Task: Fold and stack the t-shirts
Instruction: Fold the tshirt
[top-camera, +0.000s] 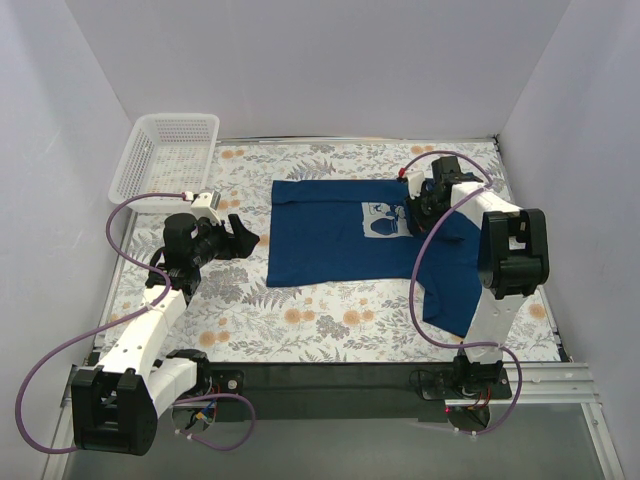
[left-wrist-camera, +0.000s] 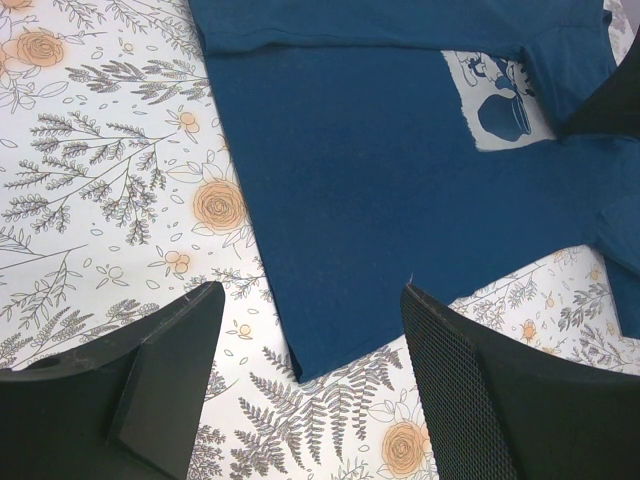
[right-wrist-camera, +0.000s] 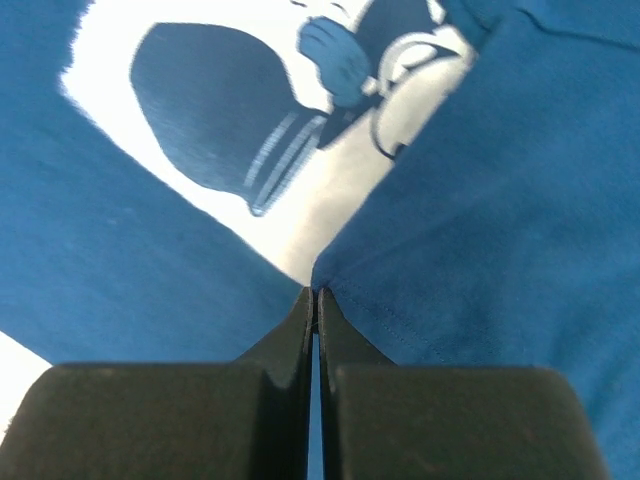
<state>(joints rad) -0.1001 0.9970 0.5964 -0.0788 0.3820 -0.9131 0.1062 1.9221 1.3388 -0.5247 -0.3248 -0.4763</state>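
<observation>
1. The table (top-camera: 330, 320), covered in a floral cloth, lies under both grippers.
2. The shirt (top-camera: 320, 240) is spread flat on it, directly beneath the right gripper (right-wrist-camera: 316, 293) and just ahead of the left gripper (top-camera: 243, 237). One side is already turned in over the chest. It looks light, soft and limp; I'd expect it to sag and crease unless lifted by a hem or fold edge.
3. The basket (top-camera: 165, 150) sits beyond the left gripper, well apart from the shirt.
4. The left gripper hangs released, jaws spread, holding nothing.
5. The right gripper is clenched, its tips seemingly nipping the turned-in edge beside the print (right-wrist-camera: 200, 150).
</observation>
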